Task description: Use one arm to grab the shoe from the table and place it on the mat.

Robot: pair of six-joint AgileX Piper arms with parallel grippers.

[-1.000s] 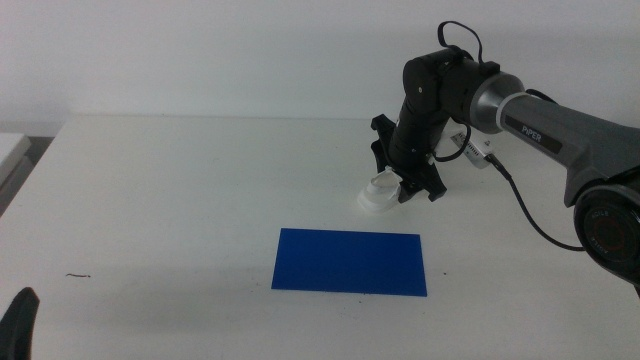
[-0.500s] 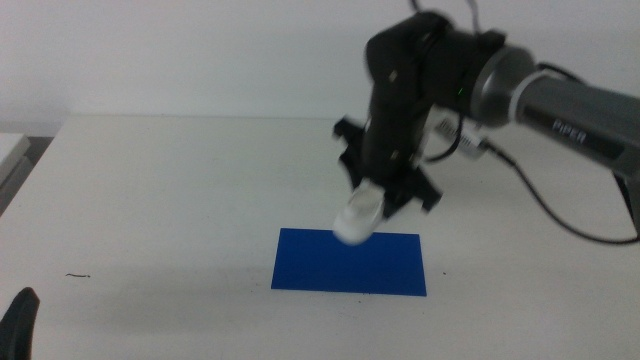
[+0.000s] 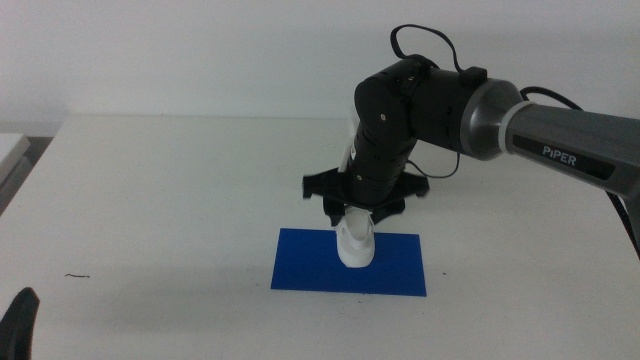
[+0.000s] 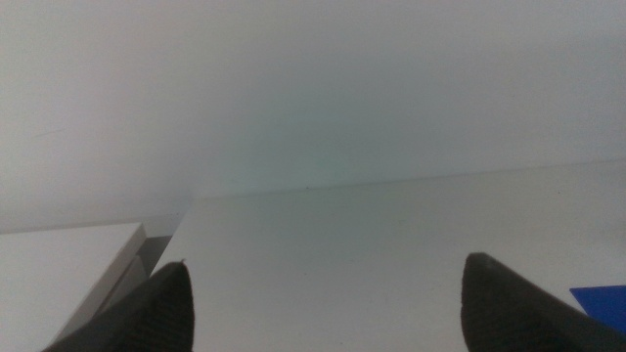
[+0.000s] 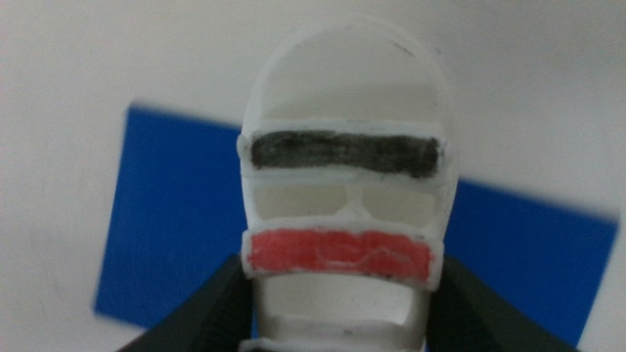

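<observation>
My right gripper [image 3: 357, 214] is shut on the white shoe [image 3: 355, 243], which hangs toe-down over the blue mat [image 3: 310, 264] on the white table [image 3: 180, 200]. Its toe is at or just above the mat; I cannot tell if it touches. In the right wrist view the shoe [image 5: 342, 186] fills the middle, with a dark strap and a red strap, held between my jaws, and the mat [image 5: 166, 235] lies behind it. My left gripper [image 4: 323, 303] is open, raised at the table's near left, and shows in the middle view [image 3: 18, 320] at the bottom edge.
A small dark speck [image 3: 78, 275] lies on the table at the near left. A corner of the mat [image 4: 602, 298] shows in the left wrist view. A white block [image 3: 12, 150] stands off the table's left edge.
My right arm has carried the shoe from the table behind the mat forward and leftward to above the mat, and turned it toe-down. The left gripper has not moved.
</observation>
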